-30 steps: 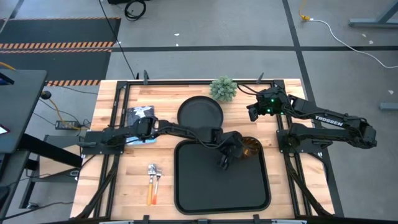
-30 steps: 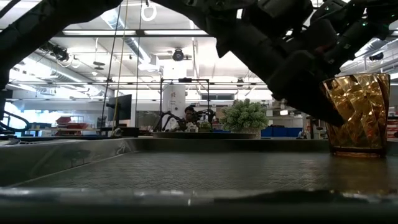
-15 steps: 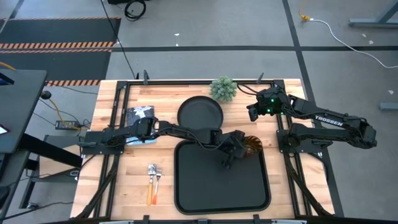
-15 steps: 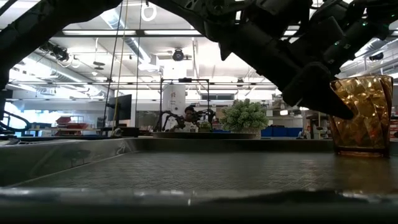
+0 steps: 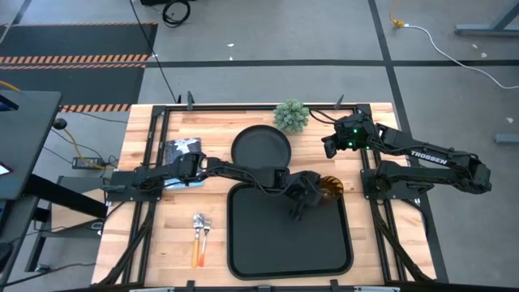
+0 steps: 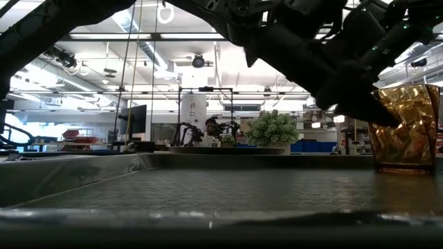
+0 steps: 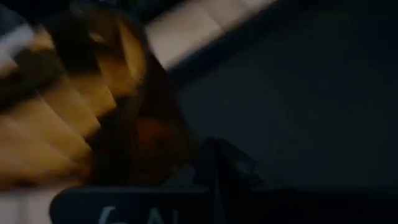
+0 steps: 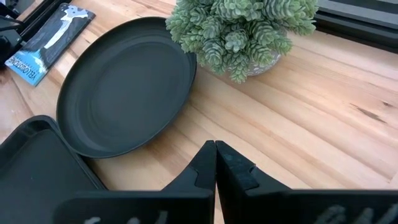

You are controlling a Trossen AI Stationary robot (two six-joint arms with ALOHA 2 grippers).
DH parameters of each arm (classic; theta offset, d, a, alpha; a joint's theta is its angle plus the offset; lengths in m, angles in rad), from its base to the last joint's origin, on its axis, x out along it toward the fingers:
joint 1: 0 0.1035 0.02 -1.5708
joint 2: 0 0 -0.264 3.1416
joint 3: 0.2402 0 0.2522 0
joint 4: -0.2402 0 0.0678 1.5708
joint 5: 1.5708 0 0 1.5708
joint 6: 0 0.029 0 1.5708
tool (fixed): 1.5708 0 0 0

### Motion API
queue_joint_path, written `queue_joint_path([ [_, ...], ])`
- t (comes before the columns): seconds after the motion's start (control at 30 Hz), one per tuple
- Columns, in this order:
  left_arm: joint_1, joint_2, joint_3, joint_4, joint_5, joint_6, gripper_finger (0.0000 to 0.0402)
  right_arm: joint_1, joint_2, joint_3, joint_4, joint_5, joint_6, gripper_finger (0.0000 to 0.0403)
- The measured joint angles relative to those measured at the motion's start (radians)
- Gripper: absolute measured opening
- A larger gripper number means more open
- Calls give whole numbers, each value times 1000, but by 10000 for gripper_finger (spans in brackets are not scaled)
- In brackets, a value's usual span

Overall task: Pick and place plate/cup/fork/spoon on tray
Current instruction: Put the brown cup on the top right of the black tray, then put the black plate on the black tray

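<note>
While the left gripper (image 5: 302, 195) is stretched over the tray (image 5: 289, 251), its fingers are seen nearly closed beside the cup (image 5: 328, 188), and whether the cup is touched cannot be told. The cup is stood upright at the tray's far right corner. The right gripper (image 8: 215, 163) is held shut and empty above the table (image 8: 323, 118), near the plate (image 5: 260, 146). The fork (image 5: 195, 240) and spoon (image 5: 206, 235) are laid left of the tray.

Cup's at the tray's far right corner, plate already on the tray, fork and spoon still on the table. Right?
Not quite: the plate isn't on the tray. The high view shows it on the bare wood just beyond the tray's far edge. The rest holds: the cup stands at the tray's far right corner, and the fork and spoon lie on the table left of the tray.
</note>
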State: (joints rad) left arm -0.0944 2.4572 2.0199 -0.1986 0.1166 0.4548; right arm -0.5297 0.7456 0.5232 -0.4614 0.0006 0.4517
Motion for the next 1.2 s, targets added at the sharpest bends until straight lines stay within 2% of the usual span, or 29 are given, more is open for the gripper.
queue_joint_path([
  [0.23,-13,-124,2,-242,1,63,6,0,11,0,161,-2,12,10],
  [0.4,-15,-175,2,-348,-25,62,5,44,62,0,257,-2,12,10],
  [0.73,-68,-196,0,-530,-169,45,5,113,188,0,335,3,16,10],
  [0.97,-95,-200,0,-699,-254,-5,4,118,188,0,360,6,-20,10],
  [1.2,-114,-266,1,-856,-357,-80,4,117,179,0,368,6,-73,10],
])
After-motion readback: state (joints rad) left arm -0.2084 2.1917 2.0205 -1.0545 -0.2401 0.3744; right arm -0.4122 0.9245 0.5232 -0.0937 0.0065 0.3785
